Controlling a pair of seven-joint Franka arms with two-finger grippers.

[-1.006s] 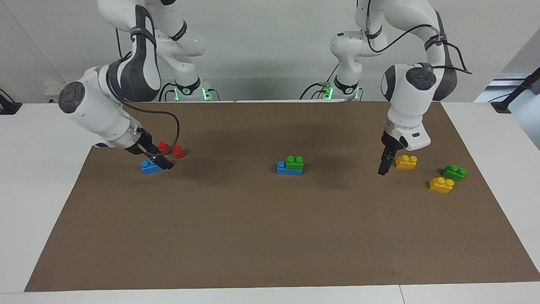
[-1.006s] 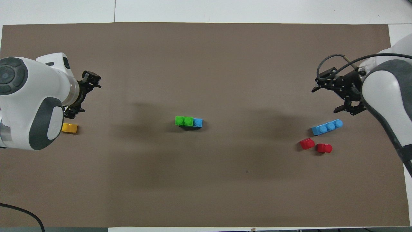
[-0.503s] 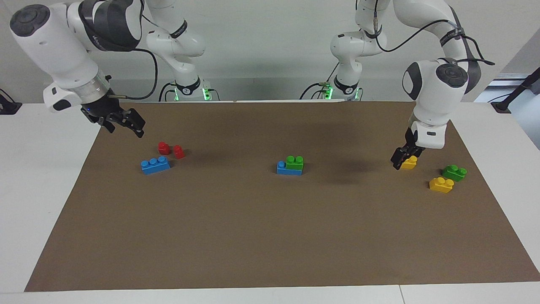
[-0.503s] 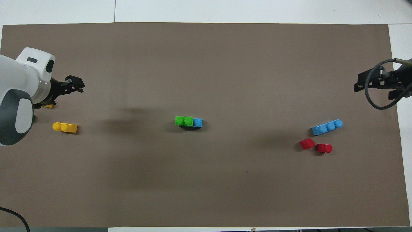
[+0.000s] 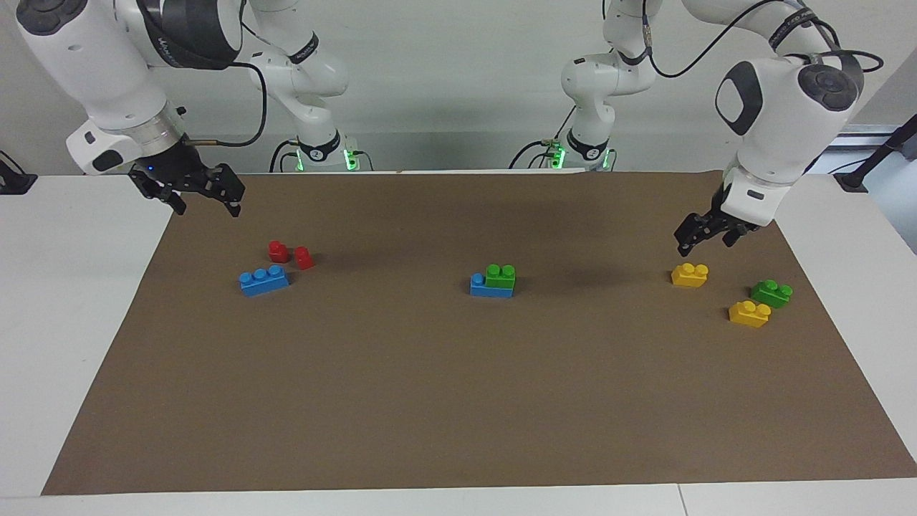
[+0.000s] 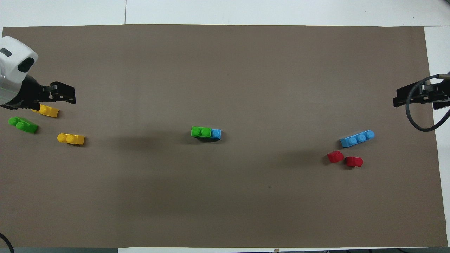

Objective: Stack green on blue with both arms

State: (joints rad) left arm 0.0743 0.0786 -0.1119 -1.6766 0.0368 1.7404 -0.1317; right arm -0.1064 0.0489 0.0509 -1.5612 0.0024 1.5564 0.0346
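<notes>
Here my left gripper hangs high in the air over the mat at my left arm's end; its fingers stand apart and hold nothing. The facing view shows the gap of air beneath it, whereas from overhead the same gripper seems to sit right against a yellow brick. My right gripper hangs over the mat's edge at my right arm's end, fingers spread wide and empty, tilted slightly toward the table's middle. Overhead, only the black tips of that gripper and a loop of cable show at the frame's edge, while the facing view shows more of both arms, bent at the elbow and reaching down from above.

At the middle of the mat a green brick sits on a blue brick, covering two of its studs and leaving one bare toward my right arm's end. A second blue brick lies alone near my right arm's end, with two red bricks just beside it, nearer to the robots. A second green brick lies near my left arm's end, close to another yellow brick.
</notes>
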